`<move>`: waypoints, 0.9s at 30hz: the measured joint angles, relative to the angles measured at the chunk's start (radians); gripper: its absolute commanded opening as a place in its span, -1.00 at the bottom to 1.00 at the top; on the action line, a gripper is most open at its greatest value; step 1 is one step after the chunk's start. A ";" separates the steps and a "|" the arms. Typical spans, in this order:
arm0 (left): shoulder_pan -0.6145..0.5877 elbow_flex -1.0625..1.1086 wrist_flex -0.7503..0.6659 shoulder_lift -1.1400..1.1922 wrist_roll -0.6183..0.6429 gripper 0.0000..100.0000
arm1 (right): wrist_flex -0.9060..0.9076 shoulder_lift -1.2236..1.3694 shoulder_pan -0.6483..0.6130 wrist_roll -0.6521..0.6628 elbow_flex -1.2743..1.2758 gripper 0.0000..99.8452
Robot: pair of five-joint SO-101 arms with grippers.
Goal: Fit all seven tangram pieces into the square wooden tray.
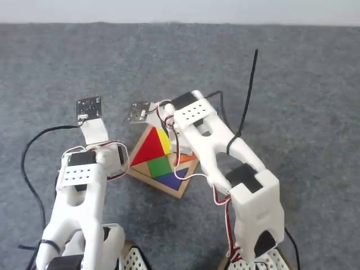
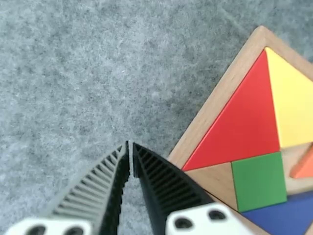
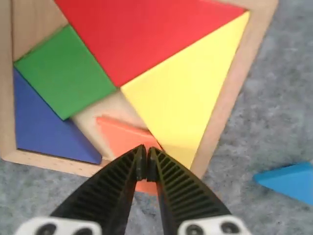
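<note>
A grey felt-like tabletop [image 1: 292,84] carries the square wooden tray [image 1: 154,183], which lies turned corner-on between the 2 arms. Inside it, the big red triangle [image 1: 147,149] and the big yellow triangle [image 3: 195,83] sit edge to edge. A dark blue piece [image 3: 41,122] fills 1 corner, touching the green square [image 3: 63,73]. Bare wood shows beside the square. A small orange triangle [image 3: 122,134] lies against the yellow one, part of it over the rim. A light blue triangle [image 3: 291,181] lies on the tabletop outside the tray. The right claw [image 3: 146,152] is pressed together over the orange triangle. The left claw [image 2: 131,147] is pressed together, holding nothing, just beside the tray.
</note>
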 measured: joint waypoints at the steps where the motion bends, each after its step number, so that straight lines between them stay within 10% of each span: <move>1: 0.000 0.000 0.000 0.000 0.000 -0.97 | 0.000 0.000 0.000 0.002 0.000 -0.96; 27: 0.000 0.000 0.000 0.000 0.000 -0.97 | -0.166 -0.206 0.006 0.199 0.358 -0.58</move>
